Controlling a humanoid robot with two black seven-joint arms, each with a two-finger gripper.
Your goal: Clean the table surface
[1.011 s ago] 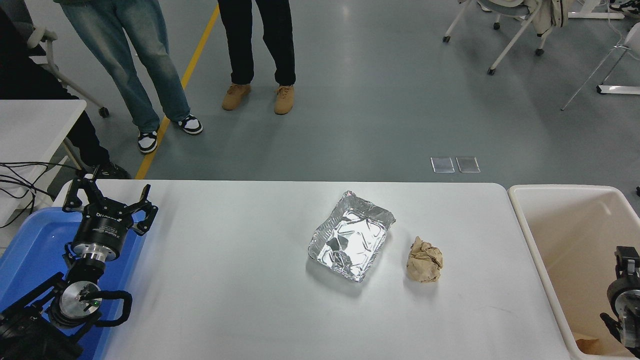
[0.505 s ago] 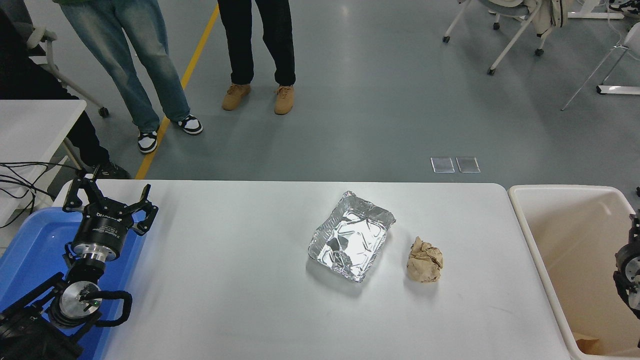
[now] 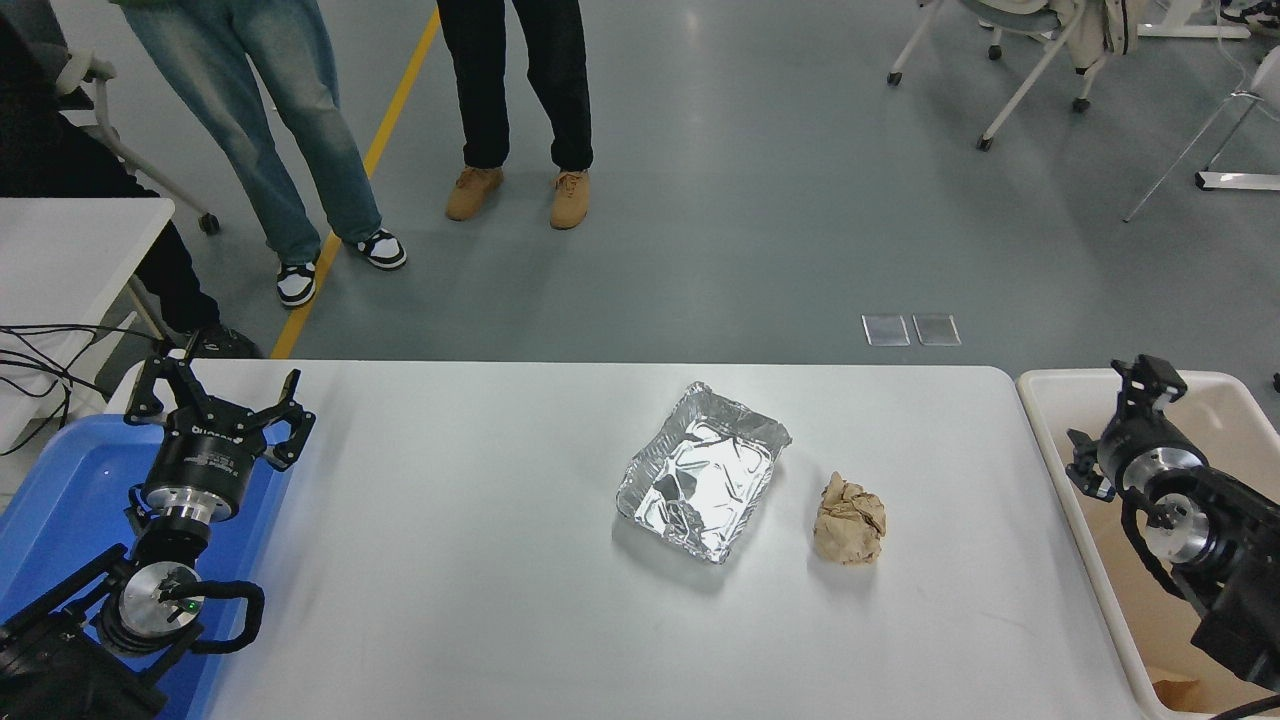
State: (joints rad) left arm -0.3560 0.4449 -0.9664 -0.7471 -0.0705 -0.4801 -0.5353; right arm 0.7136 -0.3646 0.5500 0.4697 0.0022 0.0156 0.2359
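The table surface (image 3: 450, 560) is a large, plain white, matte rectangle with rounded corners; its long axis runs left to right across the head view, with the far edge parallel to the top of the picture and the near edge out of frame at the bottom. It occupies the lower half of the view, between a blue bin (image 3: 60, 510) at its left end and a cream bin (image 3: 1040, 440) at its right end. Two items rest on it, right of centre: a crumpled foil tray (image 3: 703, 485), open side up, its long axis running diagonally from near-left to far-right, and a wad of crumpled brown paper (image 3: 849, 520) just beside the tray's right side, not touching it. The left gripper (image 3: 222, 395) sits over the blue bin at the table's left edge, pointing away from the camera, with its jaws spread wide and holding nothing. The right gripper (image 3: 1118, 425) is above the cream bin, near the bin's far-left corner, its arm entering from the lower right; its jaws are spread wide. A scrap of brown paper (image 3: 1175, 690) lies in the bottom of the cream bin. Two persons' legs (image 3: 300, 130) stand on the grey floor (image 3: 800, 200) beyond the table's far side.
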